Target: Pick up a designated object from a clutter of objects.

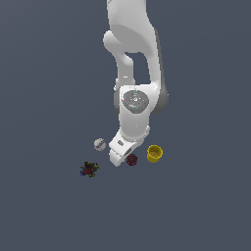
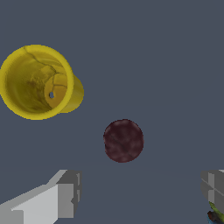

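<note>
Hovering with jaws wide open, the gripper point(image 2: 139, 192) holds nothing; the dark red lump point(image 2: 123, 141) lies untouched near the yellow cup point(image 2: 37, 83), so descending, grasping and lifting remain.

A flat, slate-grey surface point(image 1: 44, 211) is filling the exterior frame from corner to corner, and the same uniform grey is spreading across the wrist view.

Flat, even sim lighting, moderately dim, no cast shadows on the slate-grey surface point(image 1: 44, 73). No glare or motion blur. White arm point(image 1: 135, 59) shaded softly on its right side. Low-res textures; wrist view sharp, no edge distortion.
</note>
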`<move>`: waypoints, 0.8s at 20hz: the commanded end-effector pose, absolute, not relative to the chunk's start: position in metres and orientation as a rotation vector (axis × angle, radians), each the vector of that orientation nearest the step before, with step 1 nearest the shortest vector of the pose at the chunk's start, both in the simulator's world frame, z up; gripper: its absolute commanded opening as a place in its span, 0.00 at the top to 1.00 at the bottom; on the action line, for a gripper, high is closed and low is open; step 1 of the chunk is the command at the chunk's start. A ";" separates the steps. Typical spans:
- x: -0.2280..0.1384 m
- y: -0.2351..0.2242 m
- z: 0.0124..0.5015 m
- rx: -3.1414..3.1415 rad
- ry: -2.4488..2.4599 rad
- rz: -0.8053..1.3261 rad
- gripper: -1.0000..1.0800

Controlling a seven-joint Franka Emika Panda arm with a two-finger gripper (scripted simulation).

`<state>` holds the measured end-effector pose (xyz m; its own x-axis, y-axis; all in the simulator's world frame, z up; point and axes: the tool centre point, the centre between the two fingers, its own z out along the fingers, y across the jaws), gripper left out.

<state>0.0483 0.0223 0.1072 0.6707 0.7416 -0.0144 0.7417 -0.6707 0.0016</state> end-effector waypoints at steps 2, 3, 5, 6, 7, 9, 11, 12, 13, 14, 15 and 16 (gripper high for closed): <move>0.050 0.026 0.093 2.828 1.358 -0.009 0.04; 0.050 0.027 0.090 2.820 1.377 -0.008 0.04; 0.050 0.028 0.085 2.807 1.407 -0.004 0.04; 0.050 0.029 0.083 2.802 1.418 -0.003 0.04; 0.050 0.029 0.081 2.797 1.428 -0.002 0.04; 0.050 0.030 0.079 2.792 1.440 0.000 0.04; 0.050 0.030 0.079 2.790 1.445 0.000 0.04; 0.050 0.030 0.079 2.793 1.438 -0.002 0.04; 0.050 0.030 0.079 2.793 1.438 -0.002 0.04; 0.050 0.030 0.078 2.793 1.438 -0.002 0.04; 0.050 0.030 0.076 2.793 1.438 -0.002 0.04; 0.050 0.030 0.074 2.793 1.439 -0.002 0.04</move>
<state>0.0501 0.0299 0.0766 0.5807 0.8141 -0.0006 0.8141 -0.5807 0.0000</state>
